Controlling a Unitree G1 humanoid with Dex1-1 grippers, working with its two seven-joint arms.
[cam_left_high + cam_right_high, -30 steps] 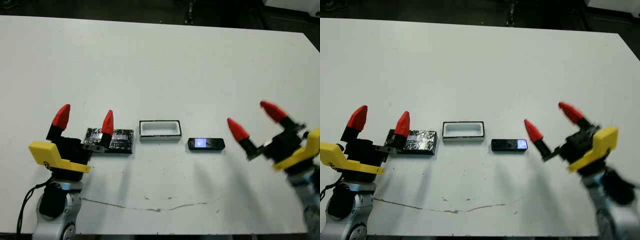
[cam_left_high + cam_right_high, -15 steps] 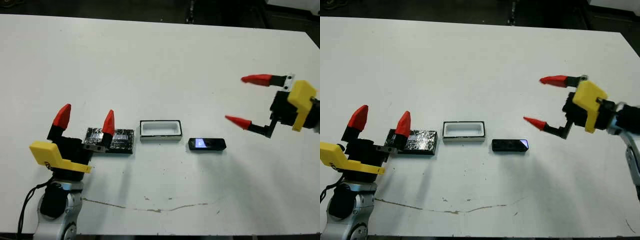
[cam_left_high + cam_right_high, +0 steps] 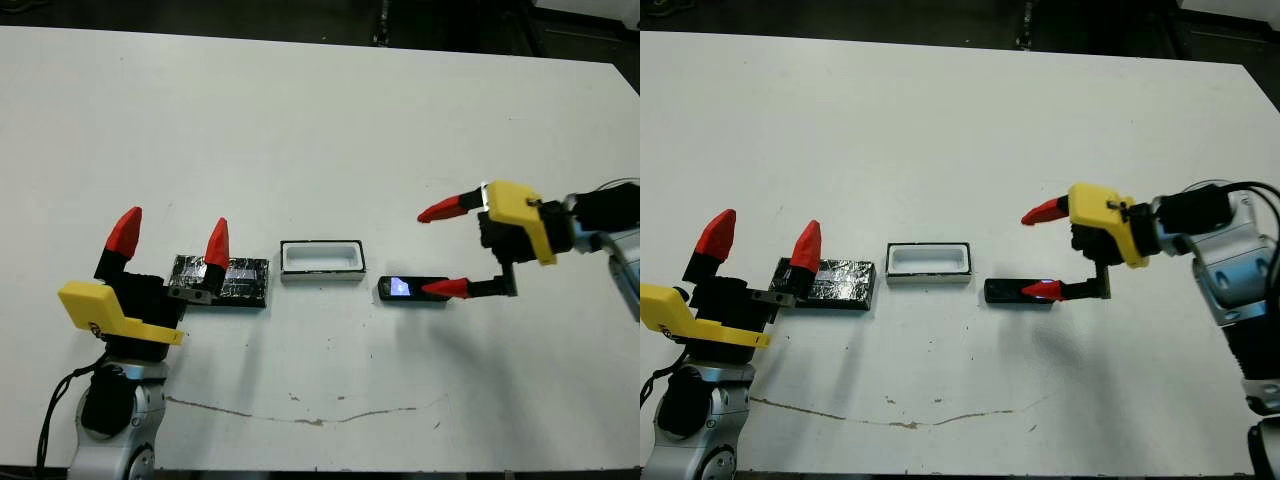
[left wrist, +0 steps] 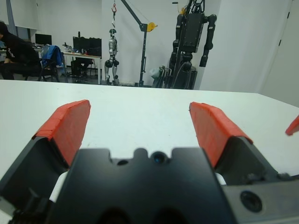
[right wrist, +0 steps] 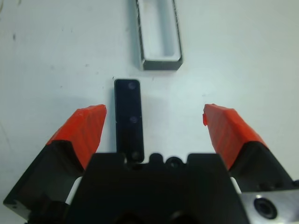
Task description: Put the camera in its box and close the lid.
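- The camera [image 3: 410,289] is seen lying flat on the white table [image 3: 320,130], just right of the box [image 3: 320,260], with a small gap between them; a little bluish-white reflection is seen on its glossy black top.
- No brand, label or readable writing can be made out on the camera, the box or the lid [image 3: 222,281].
- The box is seen open and empty, white-walled with a thin dark rim, in the middle of the row.
- The lid is laid flat on the table just left of the box, shiny crinkled side up, apart from it.
- The right gripper [image 3: 444,250] is held over the camera's right end with its fingers spread wide; one red tip is seen over the camera's right end, the other is held farther back above the table. Nothing is pinched; contact with the camera cannot be told.
- In the right wrist view the camera [image 5: 129,119] is shown between the spread fingers, nearer one of them, with the box [image 5: 159,35] beyond it.
- The left gripper [image 3: 169,238] is held at the lid's left end with its fingers spread apart, pointing up, holding nothing.
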